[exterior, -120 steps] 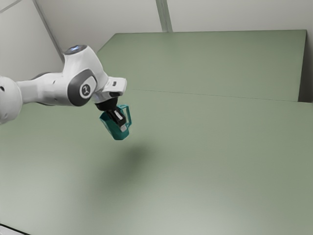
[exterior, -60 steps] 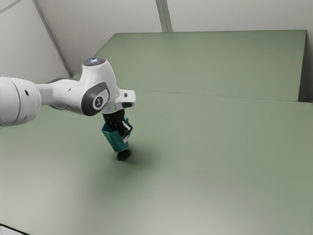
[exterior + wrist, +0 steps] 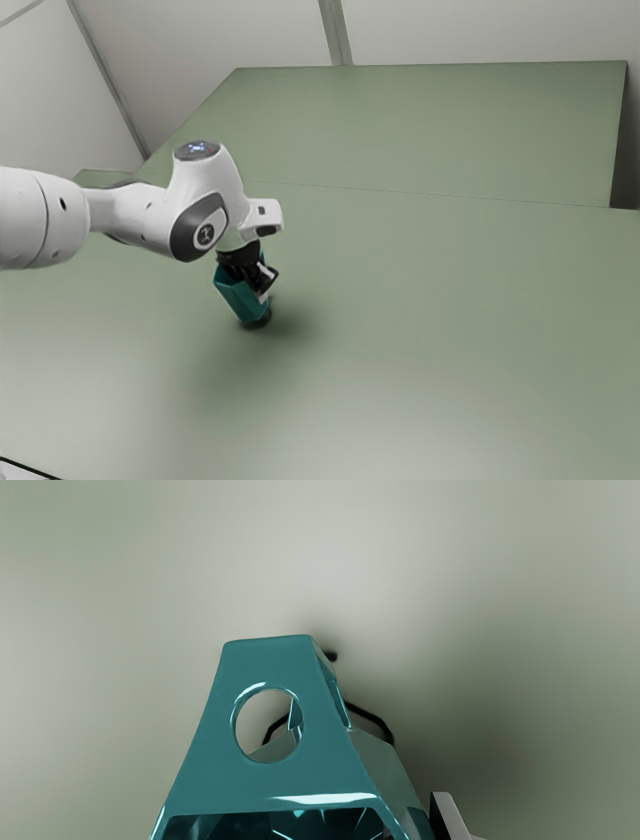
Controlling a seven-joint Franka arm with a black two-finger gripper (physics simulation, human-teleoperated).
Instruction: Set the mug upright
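The teal mug [image 3: 238,298] is low over the green table in the exterior view, its base against a dark contact shadow. It leans, its rim toward the exterior view's upper left and its base lower and farther right. My gripper [image 3: 262,280] is shut on it, coming down from above. In the wrist view the handle of the mug [image 3: 270,790] with its round hole faces the camera, and part of the dark hollow inside shows. One finger [image 3: 448,815] lies along the mug's side; the other is hidden by the mug.
The broad green table [image 3: 450,320] extends around the mug, with a raised green panel [image 3: 430,130] behind it. Pale walls stand beyond. A black-edged white corner [image 3: 25,472] shows at the exterior view's lower left.
My hand has come down and slightly toward the exterior view's right, carrying the mug from well above the table to its surface. The shadow now meets the mug's base.
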